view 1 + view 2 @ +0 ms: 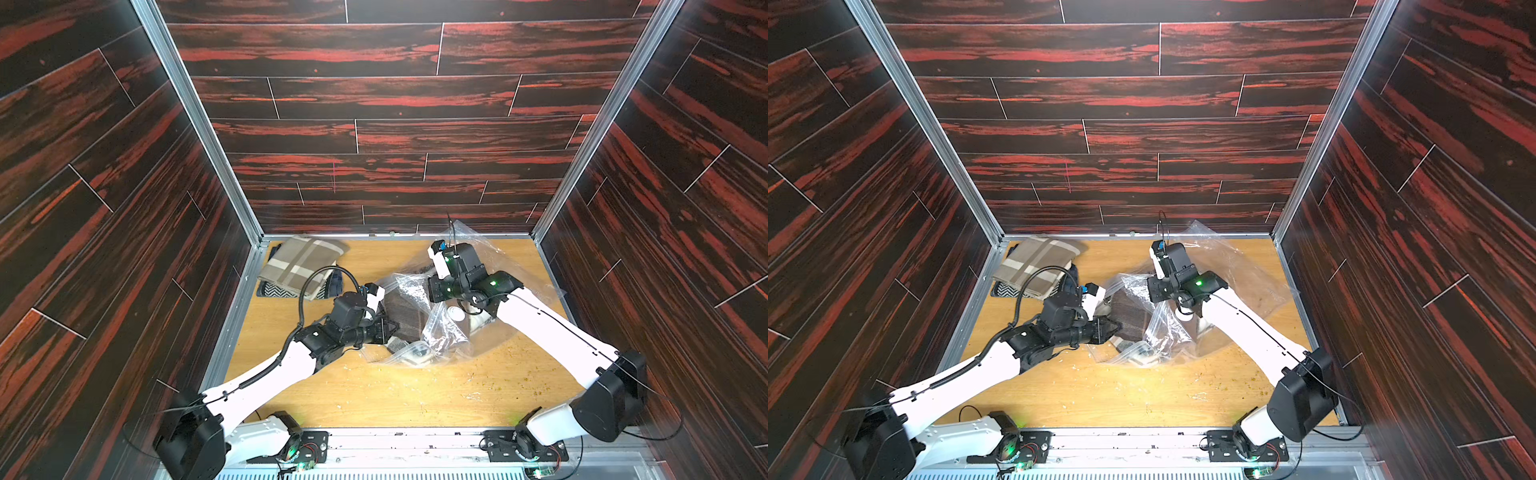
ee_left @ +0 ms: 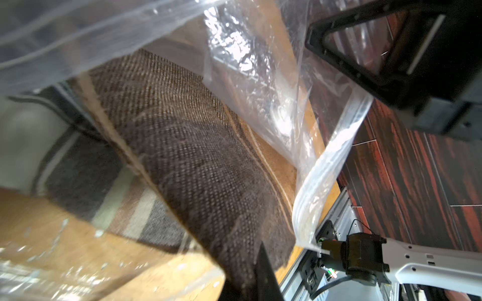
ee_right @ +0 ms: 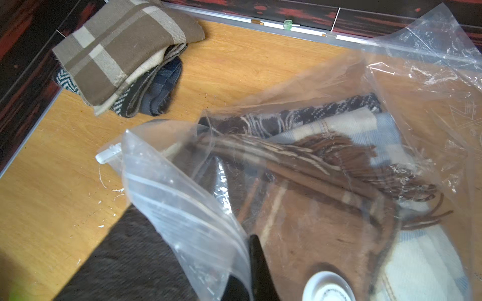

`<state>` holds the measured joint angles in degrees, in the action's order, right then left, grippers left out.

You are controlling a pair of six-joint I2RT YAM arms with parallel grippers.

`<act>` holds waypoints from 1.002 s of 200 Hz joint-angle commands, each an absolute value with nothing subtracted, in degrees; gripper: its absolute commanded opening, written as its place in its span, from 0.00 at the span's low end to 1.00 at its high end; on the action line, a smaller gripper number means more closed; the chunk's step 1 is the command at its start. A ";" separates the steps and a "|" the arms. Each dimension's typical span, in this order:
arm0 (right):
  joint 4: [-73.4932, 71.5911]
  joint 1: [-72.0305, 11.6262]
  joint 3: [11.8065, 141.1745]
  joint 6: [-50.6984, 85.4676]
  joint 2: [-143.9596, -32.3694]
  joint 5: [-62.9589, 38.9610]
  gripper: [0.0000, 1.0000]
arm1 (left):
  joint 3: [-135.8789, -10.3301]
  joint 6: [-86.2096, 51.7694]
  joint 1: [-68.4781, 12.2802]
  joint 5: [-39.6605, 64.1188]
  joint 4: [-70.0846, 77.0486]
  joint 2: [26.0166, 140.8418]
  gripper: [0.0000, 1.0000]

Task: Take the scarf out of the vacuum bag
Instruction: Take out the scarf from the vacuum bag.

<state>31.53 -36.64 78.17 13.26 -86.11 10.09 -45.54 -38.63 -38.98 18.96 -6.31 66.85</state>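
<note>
The vacuum bag lies crumpled at the back right of the table, its mouth facing left and its white valve disc on its face. A dark brown woven scarf stretches out of the mouth. My left gripper is shut on this scarf's edge, just left of the bag in a top view. My right gripper is shut on the bag's zip-seal edge and holds it raised off the table. More of the brown scarf, with its fringe, shows through the plastic.
A stack of folded scarves sits in the back left corner. Inside the bag lie a blue-white checked cloth and a dark patterned one. The wooden table is walled on three sides.
</note>
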 commanded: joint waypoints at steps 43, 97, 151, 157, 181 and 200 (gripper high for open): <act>27.95 -35.75 77.50 13.21 -86.48 11.16 0.02 | -46.10 -32.22 -37.69 13.53 -23.96 55.05 0.00; 26.78 -35.35 75.89 11.69 -86.48 13.54 0.01 | -51.30 -28.94 -37.53 13.87 -41.86 54.18 0.00; 26.72 -35.36 76.14 11.51 -88.15 11.92 0.01 | -58.32 -21.83 -37.18 10.76 -59.11 59.91 0.00; 26.51 -35.37 75.99 11.51 -88.06 11.73 0.01 | -59.28 -21.11 -37.18 10.17 -61.07 60.97 0.00; 25.91 -35.36 75.07 11.21 -87.05 11.83 0.01 | -63.95 -18.43 -37.05 4.71 -68.42 65.38 0.00; 25.40 -35.41 74.41 10.73 -86.42 12.09 0.01 | -67.36 -17.28 -37.01 0.34 -72.78 68.86 0.00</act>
